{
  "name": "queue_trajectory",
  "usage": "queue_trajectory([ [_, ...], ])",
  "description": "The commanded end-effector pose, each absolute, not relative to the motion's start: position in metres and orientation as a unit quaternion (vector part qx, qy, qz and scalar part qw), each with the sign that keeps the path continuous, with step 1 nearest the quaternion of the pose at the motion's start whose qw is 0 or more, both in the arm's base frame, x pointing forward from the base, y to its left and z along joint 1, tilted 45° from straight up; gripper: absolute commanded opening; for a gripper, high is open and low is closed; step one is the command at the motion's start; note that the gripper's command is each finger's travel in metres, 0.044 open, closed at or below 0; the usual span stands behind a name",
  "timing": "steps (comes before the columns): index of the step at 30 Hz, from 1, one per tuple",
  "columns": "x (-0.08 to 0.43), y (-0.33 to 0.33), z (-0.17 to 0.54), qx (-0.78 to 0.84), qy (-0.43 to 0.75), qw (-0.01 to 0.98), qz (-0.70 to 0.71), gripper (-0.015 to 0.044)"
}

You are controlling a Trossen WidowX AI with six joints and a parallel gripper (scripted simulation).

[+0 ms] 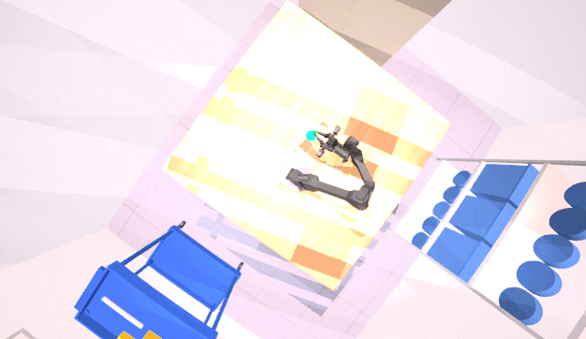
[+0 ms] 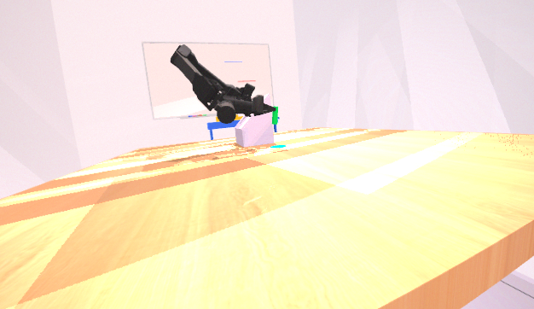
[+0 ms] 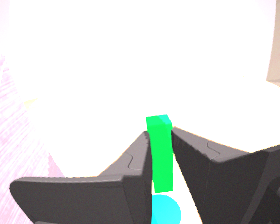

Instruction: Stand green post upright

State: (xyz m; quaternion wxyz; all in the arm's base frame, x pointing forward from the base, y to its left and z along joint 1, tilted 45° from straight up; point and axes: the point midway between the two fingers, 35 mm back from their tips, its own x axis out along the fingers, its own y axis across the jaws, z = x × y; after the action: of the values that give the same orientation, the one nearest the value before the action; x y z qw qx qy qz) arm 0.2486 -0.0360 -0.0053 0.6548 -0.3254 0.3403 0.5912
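Observation:
The green post (image 1: 314,133) (image 2: 275,115) (image 3: 162,162) is held upright, or very nearly so, in the air. My gripper (image 2: 274,109) (image 3: 160,132) is shut on it near its upper end, with one finger on each side. The cyan circle (image 1: 310,136) (image 2: 278,147) (image 3: 167,209) lies flat on the table. In the exterior view there is a clear gap between the post's lower end and the circle, and the post is roughly above it. The wrist view shows part of the circle beyond the lower end; the picture's lower edge cuts it off.
The wooden table (image 1: 262,42) (image 2: 298,230) carries the arm. A pale lilac block (image 2: 256,133) stands just behind the circle in the exterior view, below the arm. A blue cart (image 1: 192,264) and a shelf with blue bins (image 1: 482,217) stand off the table.

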Motion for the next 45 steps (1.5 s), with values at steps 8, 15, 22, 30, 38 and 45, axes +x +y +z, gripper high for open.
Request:
queue_trajectory([
  [8, 0.245, -0.071, -0.041, -0.326, 0.346, 0.647, 0.596, 0.0023],
  [15, 0.242, -0.081, -0.052, -0.326, 0.346, 0.645, 0.598, 0.0023],
  [22, 0.241, -0.090, -0.070, -0.324, 0.346, 0.648, 0.596, 0.0023],
  [30, 0.241, -0.091, -0.071, -0.324, 0.346, 0.648, 0.596, 0.0023],
  [38, 0.241, -0.091, -0.071, -0.324, 0.346, 0.648, 0.596, 0.0127],
  [45, 0.241, -0.091, -0.071, -0.324, 0.346, 0.648, 0.596, 0.0311],
])
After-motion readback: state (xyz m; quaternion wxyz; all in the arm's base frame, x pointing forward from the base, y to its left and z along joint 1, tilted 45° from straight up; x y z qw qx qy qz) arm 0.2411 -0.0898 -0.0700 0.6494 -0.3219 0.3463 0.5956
